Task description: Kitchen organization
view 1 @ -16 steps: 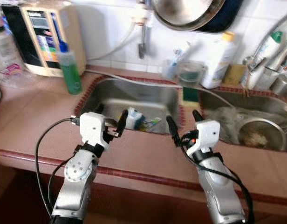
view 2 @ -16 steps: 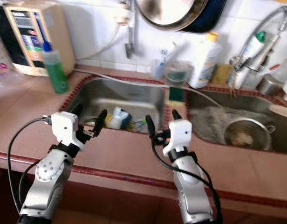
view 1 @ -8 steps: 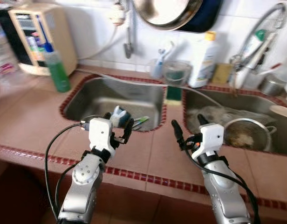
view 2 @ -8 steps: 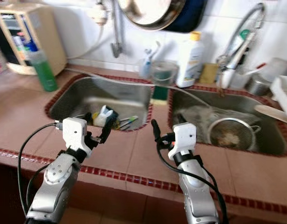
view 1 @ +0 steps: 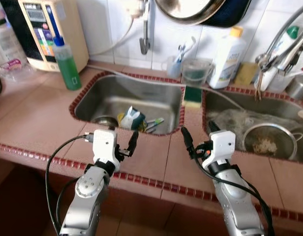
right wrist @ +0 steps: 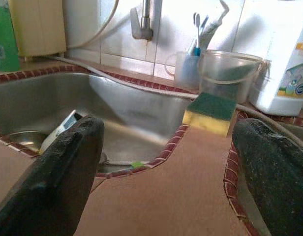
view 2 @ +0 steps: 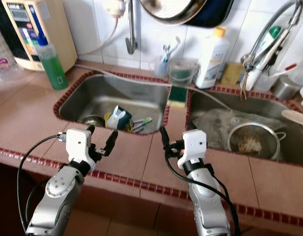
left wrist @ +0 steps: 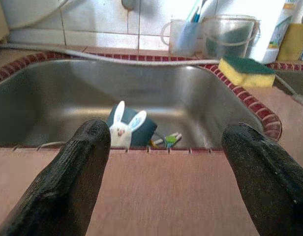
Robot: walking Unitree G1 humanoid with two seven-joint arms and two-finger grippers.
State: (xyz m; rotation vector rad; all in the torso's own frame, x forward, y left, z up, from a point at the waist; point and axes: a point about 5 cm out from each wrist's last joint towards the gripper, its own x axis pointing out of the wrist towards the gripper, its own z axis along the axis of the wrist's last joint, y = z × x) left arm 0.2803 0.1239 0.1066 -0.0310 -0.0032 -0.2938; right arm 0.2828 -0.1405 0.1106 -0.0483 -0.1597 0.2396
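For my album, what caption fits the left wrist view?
Open left gripper above the counter, facing a sink holding a rabbit-faced cup, sponge on the rim.

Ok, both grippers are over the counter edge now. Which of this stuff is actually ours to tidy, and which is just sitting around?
Likely ours:
left gripper, open
right gripper, open
bunny mug lying in the left sink
cutlery beside it
sponge on the divider

Just lying about:
green bottle
white detergent bottle
strainer in the right sink
toothbrush cup

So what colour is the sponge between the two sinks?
The sponge is dark green on top and yellow underneath; the right wrist view shows it best.
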